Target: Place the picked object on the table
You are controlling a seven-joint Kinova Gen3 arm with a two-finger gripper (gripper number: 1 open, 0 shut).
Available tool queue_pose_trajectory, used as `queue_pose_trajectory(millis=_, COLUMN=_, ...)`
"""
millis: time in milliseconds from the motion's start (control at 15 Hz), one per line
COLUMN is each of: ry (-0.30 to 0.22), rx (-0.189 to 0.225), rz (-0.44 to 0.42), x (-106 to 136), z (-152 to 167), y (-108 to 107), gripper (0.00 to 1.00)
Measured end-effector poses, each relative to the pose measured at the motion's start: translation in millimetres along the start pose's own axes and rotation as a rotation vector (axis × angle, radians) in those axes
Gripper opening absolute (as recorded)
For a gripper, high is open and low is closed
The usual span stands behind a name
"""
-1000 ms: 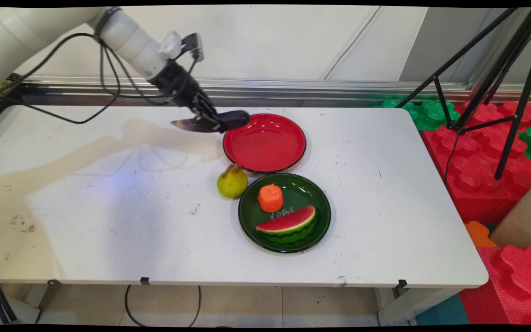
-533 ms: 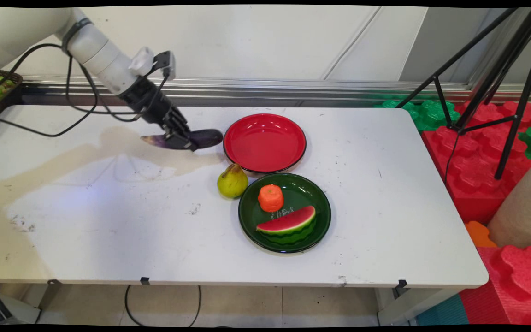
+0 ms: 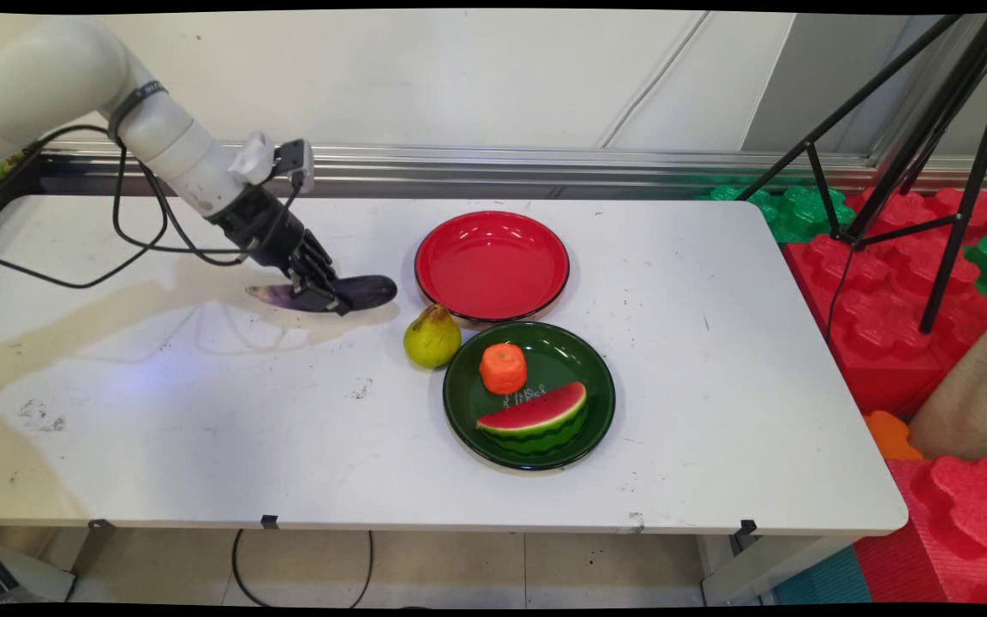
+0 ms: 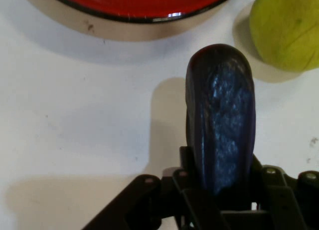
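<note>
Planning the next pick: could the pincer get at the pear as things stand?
Probably not right away: the pincer is shut on the eggplant. The pear itself stands free on the table, close to the red plate and green plate, open from above.

The main view is looking down across the white table (image 3: 202, 428) toward the wall at twelve o'clock. The hand view is hovering close; both are sharing the eggplant (image 3: 365, 290) (image 4: 222, 125), red plate (image 3: 491, 266) (image 4: 139, 3) and pear (image 3: 432, 338) (image 4: 289, 30).

A dark purple eggplant (image 3: 348, 293) (image 4: 222, 125) lies lengthwise, clamped in the jaws low over the tabletop (image 3: 202, 411), rounded end toward the red plate (image 3: 491, 266) (image 4: 139, 5).
</note>
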Motion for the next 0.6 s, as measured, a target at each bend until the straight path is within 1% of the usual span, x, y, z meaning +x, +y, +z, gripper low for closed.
queue_pose_trajectory(millis=467, ry=0.0, rx=0.015, rz=-0.027, x=-10.1, z=25.4, y=-2.6, gripper=0.0)
queue_pose_trajectory(millis=533, ry=0.002, rx=0.018, rz=-0.028, x=-10.8, z=27.5, y=-3.1, gripper=1.0)
queue_pose_trajectory(millis=600, ry=0.002, rx=0.019, rz=-0.029, x=-11.5, z=28.8, y=-3.4, gripper=1.0)
